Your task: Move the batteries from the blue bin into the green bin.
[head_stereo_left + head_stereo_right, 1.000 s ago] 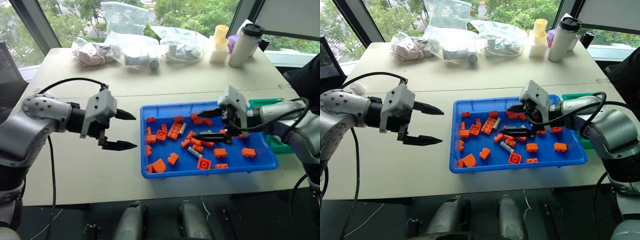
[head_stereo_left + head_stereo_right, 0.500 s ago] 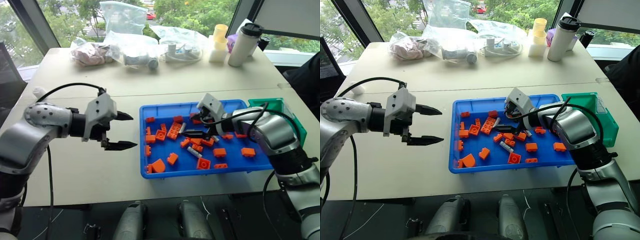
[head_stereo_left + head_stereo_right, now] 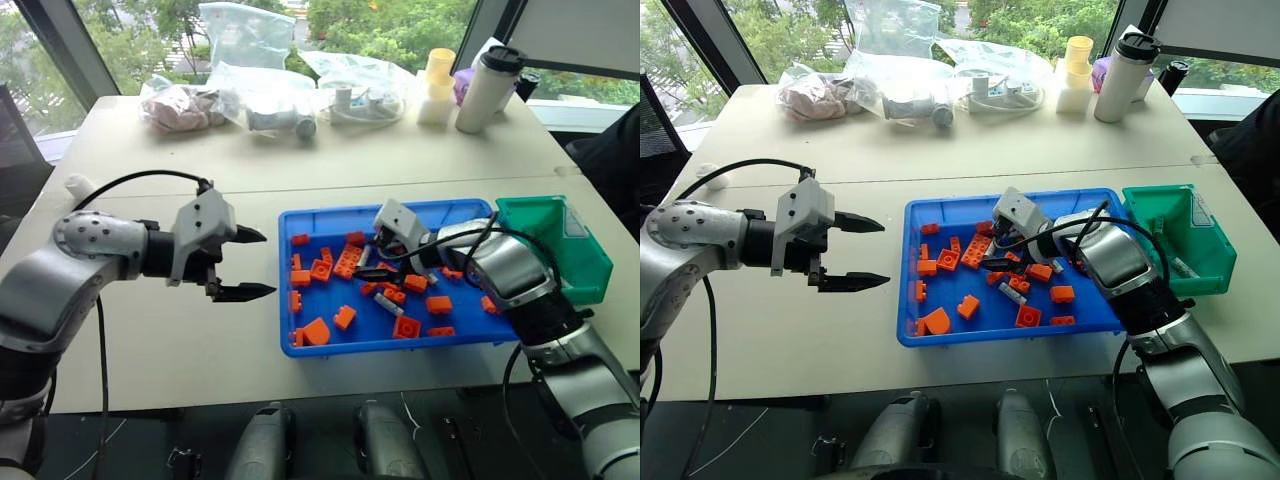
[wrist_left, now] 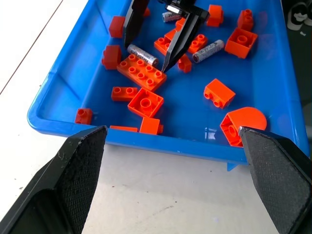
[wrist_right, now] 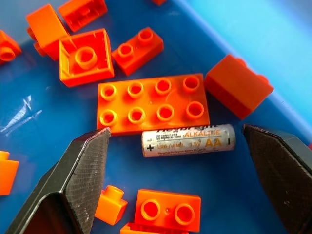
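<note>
Beige table (image 3: pixel 150 330) beside leafy windows (image 3: pixel 390 25)

Glossy silver-grey arm shells, light grey wrist blocks, looping black cables, tapered black fingers (image 3: pixel 243 292) with cross-hatched pads

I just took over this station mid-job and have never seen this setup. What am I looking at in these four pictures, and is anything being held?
A two-armed robot stands at a table. The two wide pictures come from its head, looking down over both arms. The other two come from cameras on its wrists, looking out between the black fingers.

The blue bin holds orange toy bricks and a few small batteries. The green bin sits beside it, on the robot's right.

The right end effector hangs low inside the blue bin, fingers wide apart on either side of one AA battery, which lies beside a flat eight-stud brick; nothing is gripped yet. The left end effector hovers open over bare table, holding nothing.

Bags and a tumbler stand at the far edge.
</note>
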{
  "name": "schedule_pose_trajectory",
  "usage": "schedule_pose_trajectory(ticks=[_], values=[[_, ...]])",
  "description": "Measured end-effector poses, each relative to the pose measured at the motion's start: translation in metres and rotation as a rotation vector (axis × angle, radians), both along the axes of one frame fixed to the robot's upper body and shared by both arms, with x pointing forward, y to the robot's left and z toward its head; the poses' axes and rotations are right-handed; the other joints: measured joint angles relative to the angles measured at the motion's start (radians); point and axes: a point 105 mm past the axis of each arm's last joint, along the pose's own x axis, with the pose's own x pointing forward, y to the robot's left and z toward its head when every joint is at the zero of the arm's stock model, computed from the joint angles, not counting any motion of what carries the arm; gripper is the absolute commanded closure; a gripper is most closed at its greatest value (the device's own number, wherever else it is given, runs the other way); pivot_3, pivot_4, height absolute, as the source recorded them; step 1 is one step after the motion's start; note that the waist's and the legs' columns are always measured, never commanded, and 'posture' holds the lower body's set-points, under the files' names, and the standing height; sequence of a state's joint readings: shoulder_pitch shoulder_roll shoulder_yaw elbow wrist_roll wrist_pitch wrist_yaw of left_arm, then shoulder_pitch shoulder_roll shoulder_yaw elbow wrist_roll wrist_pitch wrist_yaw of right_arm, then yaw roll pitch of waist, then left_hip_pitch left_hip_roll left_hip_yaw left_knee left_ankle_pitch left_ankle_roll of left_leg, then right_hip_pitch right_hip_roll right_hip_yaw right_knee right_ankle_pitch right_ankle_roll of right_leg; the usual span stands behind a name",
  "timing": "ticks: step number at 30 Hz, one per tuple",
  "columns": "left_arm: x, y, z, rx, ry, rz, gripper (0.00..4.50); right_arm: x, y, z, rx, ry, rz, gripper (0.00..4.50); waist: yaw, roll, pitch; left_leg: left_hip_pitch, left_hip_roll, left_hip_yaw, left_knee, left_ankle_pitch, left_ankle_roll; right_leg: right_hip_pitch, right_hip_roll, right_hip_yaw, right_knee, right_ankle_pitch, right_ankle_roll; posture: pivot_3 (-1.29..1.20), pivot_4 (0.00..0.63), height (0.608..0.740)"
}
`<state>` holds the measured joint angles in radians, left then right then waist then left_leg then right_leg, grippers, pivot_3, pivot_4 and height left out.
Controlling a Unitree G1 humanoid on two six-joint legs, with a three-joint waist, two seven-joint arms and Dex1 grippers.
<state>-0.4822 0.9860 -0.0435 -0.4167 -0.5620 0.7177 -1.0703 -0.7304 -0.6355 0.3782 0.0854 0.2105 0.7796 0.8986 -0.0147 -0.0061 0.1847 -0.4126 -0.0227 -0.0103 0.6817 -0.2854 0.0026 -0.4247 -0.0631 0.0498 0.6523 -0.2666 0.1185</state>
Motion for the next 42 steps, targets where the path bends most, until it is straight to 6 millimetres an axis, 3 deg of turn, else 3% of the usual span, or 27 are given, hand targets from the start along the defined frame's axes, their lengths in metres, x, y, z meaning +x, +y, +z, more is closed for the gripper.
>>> schedule_pose_trajectory(ticks=[3,6,14,17,20,23,26,27,30,33,39,41,42], values=[[0.001,0.000,0.000,-0.002,-0.004,0.004,0.00,0.006,-0.001,0.001,-0.039,-0.031,-0.008,0.89,-0.001,0.000,0.000,0.000,0.000,0.000,0.000,0.000,0.000,0.000,0.000,0.000,0.000,0.000,0.000,0.00,0.150,0.740],[0.001,-0.001,0.000,-0.003,-0.005,0.005,0.00,0.008,0.000,0.000,-0.048,-0.039,-0.007,2.31,-0.002,0.000,0.000,0.000,0.000,0.000,0.000,0.000,0.000,0.000,0.000,0.000,0.000,0.000,0.000,0.00,0.150,0.740],[0.001,-0.001,0.000,-0.005,-0.008,0.001,0.00,0.006,0.002,0.003,-0.051,-0.043,0.005,2.32,-0.001,0.000,0.000,0.000,0.000,0.000,0.000,0.000,0.000,0.000,0.000,0.000,0.000,0.000,0.000,0.00,0.150,0.740],[0.002,-0.003,0.001,-0.021,-0.015,-0.007,0.00,0.007,-0.006,0.019,-0.013,-0.065,-0.036,2.32,0.002,0.000,0.000,0.000,0.000,0.000,0.000,0.000,0.000,0.000,0.000,0.000,0.000,0.000,0.000,0.00,0.150,0.740],[0.007,-0.011,0.008,-0.077,-0.048,-0.016,0.00,0.013,-0.033,0.055,0.071,-0.132,-0.162,2.32,0.009,0.000,0.000,0.000,-0.001,0.000,0.001,0.000,0.000,0.000,-0.001,0.000,0.000,0.000,0.000,0.00,0.150,0.740],[0.018,-0.032,0.022,-0.224,-0.092,-0.022,0.00,0.016,-0.095,0.107,0.136,-0.274,-0.415,2.32,0.026,0.000,0.000,-0.001,-0.002,-0.001,0.001,0.000,0.000,0.001,-0.002,0.000,0.000,0.000,0.000,0.00,0.150,0.740],[0.024,-0.047,0.030,-0.311,-0.101,-0.034,0.00,0.003,-0.155,0.136,0.136,-0.394,-0.640,2.32,0.028,-0.001,-0.001,-0.001,-0.002,-0.001,0.000,0.000,0.000,0.001,-0.002,-0.001,-0.002,0.000,0.000,0.00,0.150,0.740],[0.026,-0.050,0.031,-0.332,-0.101,-0.039,0.00,-0.002,-0.170,0.136,0.131,-0.400,-0.699,2.32,0.026,-0.001,-0.001,-0.001,-0.001,-0.001,0.000,0.000,0.000,0.001,-0.001,-0.001,-0.002,0.000,0.000,0.00,0.150,0.740],[0.029,-0.068,0.035,-0.386,-0.098,-0.084,0.00,-0.020,-0.204,0.110,0.074,-0.347,-0.840,2.32,0.020,-0.001,-0.001,-0.001,-0.001,0.001,0.000,0.000,0.000,0.000,-0.001,0.001,0.000,0.000,0.000,0.00,0.150,0.740],[0.033,-0.077,0.028,-0.373,-0.092,-0.107,0.00,-0.029,-0.219,0.096,0.036,-0.328,-0.916,2.32,0.001,0.002,-0.002,0.001,-0.001,0.003,0.000,0.000,0.000,0.000,0.000,0.003,0.002,0.000,0.000,0.00,0.150,0.740],[0.041,-0.083,0.025,-0.369,-0.093,-0.115,0.00,-0.036,-0.235,0.094,0.004,-0.352,-1.007,2.32,-0.001,0.002,-0.002,0.002,0.000,0.003,0.000,0.000,0.000,0.000,0.001,0.003,0.002,0.000,0.000,0.00,0.150,0.740],[0.042,-0.082,0.025,-0.367,-0.096,-0.116,0.00,-0.036,-0.237,0.092,-0.002,-0.352,-1.022,1.28,0.001,0.002,-0.002,0.001,0.000,0.003,0.000,0.000,0.000,0.000,0.000,0.003,0.002,0.000,0.000,0.00,0.150,0.740],[0.042,-0.082,0.024,-0.365,-0.096,-0.118,0.00,-0.036,-0.238,0.092,-0.001,-0.351,-1.026,1.04,0.001,0.002,-0.002,0.001,0.000,0.003,0.000,0.000,0.000,0.000,0.000,0.003,0.002,0.000,0.000,0.00,0.150,0.740]])
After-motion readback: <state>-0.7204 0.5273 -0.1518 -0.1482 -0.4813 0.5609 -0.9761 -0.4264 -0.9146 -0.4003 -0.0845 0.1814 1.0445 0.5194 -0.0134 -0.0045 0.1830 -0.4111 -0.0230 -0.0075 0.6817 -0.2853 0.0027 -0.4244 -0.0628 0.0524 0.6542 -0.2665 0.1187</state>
